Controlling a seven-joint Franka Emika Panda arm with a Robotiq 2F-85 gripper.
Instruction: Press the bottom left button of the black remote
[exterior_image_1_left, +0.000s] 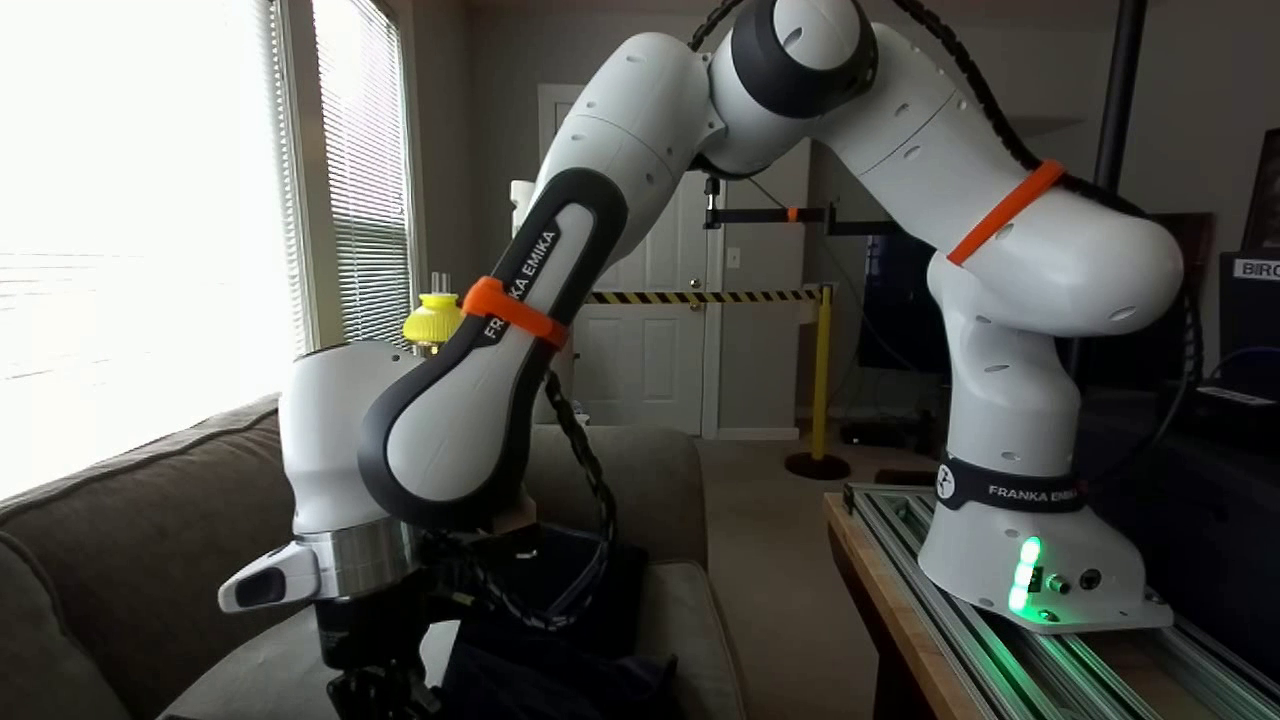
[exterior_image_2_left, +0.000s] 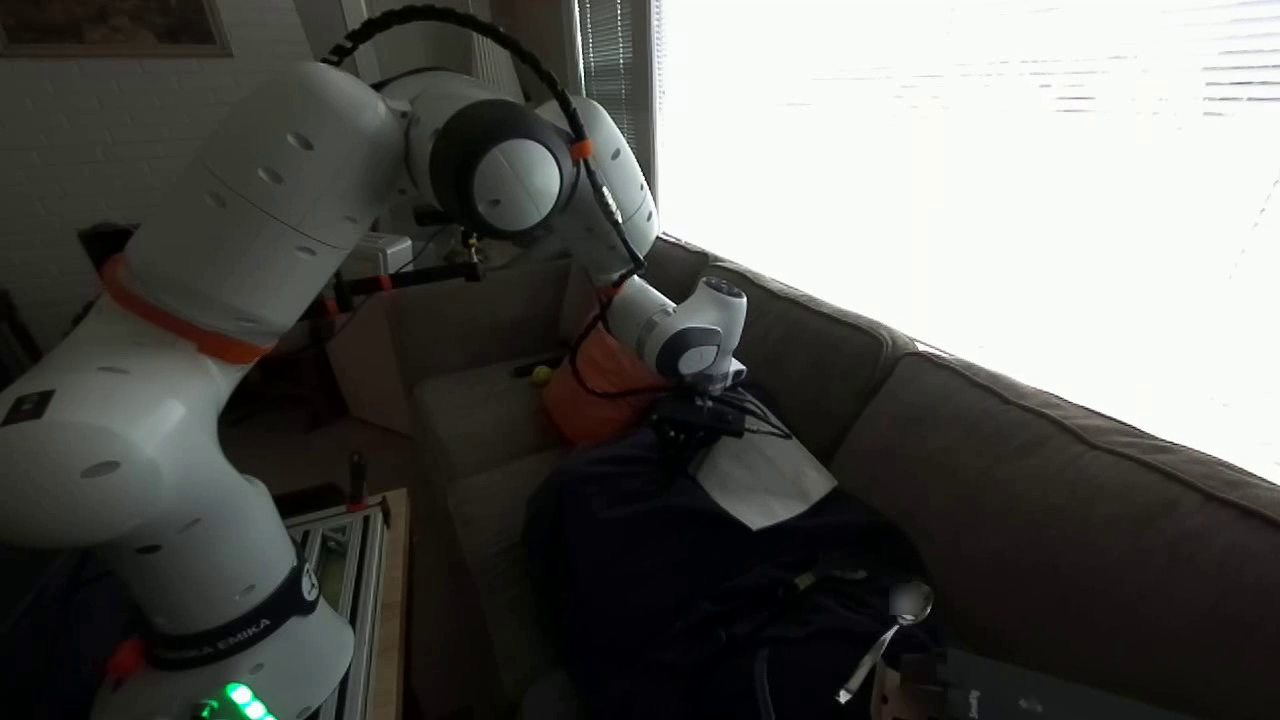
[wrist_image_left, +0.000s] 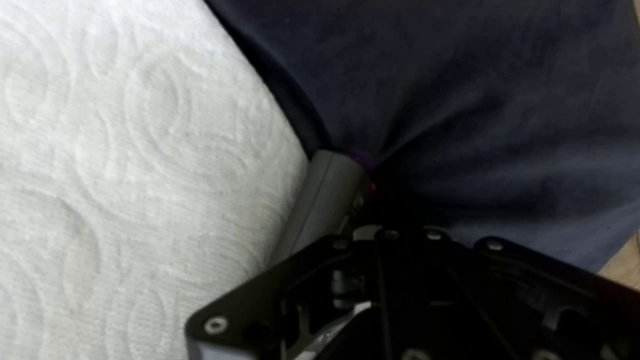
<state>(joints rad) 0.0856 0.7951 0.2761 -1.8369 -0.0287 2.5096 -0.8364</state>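
The remote shows in the wrist view as a dark grey, long body with a small red spot near its far end. It lies along the edge of a white paper towel, against dark blue cloth. Its near part and most of its button face are hidden by my gripper or in shadow. My gripper looks shut, its fingers close together just right of the remote; I cannot tell whether they touch it. In the exterior views the gripper points down over the sofa, and I cannot make out the remote there.
The sofa backrest runs behind the cloth. An orange object stands beyond the gripper. A metal spoon lies towards the camera. The wooden table bears the robot base.
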